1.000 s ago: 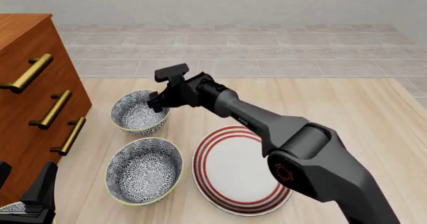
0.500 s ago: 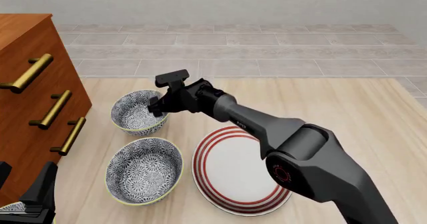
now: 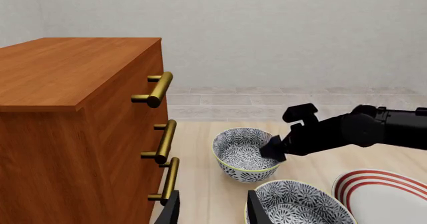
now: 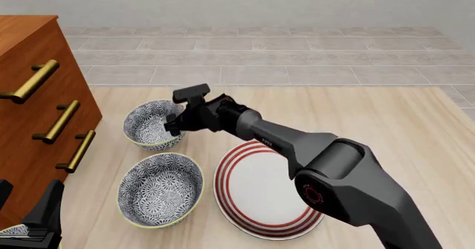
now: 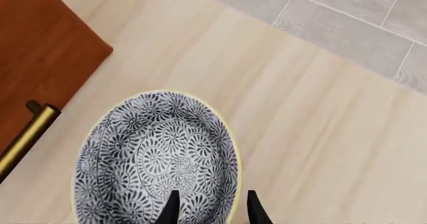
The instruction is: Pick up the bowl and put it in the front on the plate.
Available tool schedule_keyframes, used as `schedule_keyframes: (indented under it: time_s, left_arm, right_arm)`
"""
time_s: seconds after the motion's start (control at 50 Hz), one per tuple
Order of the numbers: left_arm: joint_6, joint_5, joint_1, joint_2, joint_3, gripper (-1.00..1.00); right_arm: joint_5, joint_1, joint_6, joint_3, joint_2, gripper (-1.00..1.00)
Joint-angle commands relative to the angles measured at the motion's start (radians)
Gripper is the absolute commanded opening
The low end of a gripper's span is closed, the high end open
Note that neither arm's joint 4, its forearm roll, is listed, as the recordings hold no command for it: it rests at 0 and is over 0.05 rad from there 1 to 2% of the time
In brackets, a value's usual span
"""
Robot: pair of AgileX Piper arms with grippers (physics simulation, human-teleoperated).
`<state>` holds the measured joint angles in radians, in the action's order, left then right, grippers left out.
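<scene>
While the right gripper (image 4: 172,128) straddles the far bowl's (image 4: 152,124) rim, jaws slightly apart, nothing is lifted; bowl sits on the table (image 4: 386,121) behind the near bowl (image 4: 161,189), beside the bare plate (image 4: 263,190). Grasp, lift and placing remain.

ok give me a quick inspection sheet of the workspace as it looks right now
Surface: pale wood table, bare at right.
Job's things: far bowl upright, patterned; plate flat, nothing on it.
Clutter: second matching bowl beside the plate; wooden drawer unit with brass handles at left.
Grippers: right tool open, straddling the far bowl's rim; left tool open, low at near left.
Cables: nothing seen.
Surroundings: grey tiled floor, plain wall.
</scene>
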<state>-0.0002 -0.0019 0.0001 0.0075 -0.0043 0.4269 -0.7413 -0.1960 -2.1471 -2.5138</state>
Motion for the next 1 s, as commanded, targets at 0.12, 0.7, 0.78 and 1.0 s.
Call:
schedule_keyframes:
  time_s: [0.12, 0.7, 0.78, 1.0]
  left_arm:
    - [0.0, 0.0, 0.0, 0.0, 0.0, 1.0]
    - [0.0, 0.0, 0.0, 0.0, 0.0, 1.0]
    - [0.0, 0.0, 0.0, 0.0, 0.0, 1.0]
    - [0.0, 0.0, 0.0, 0.0, 0.0, 1.0]
  right_arm:
    - [-0.049, -0.005, -0.006, 0.09, 0.033, 1.0]
    - [-0.012, 0.009, 0.001, 0.008, 0.018, -1.0]
    - [0.004, 0.017, 0.006, -0.027, 0.007, -1.0]
    - [0.052, 0.033, 0.02, -0.144, -0.031, -1.0]
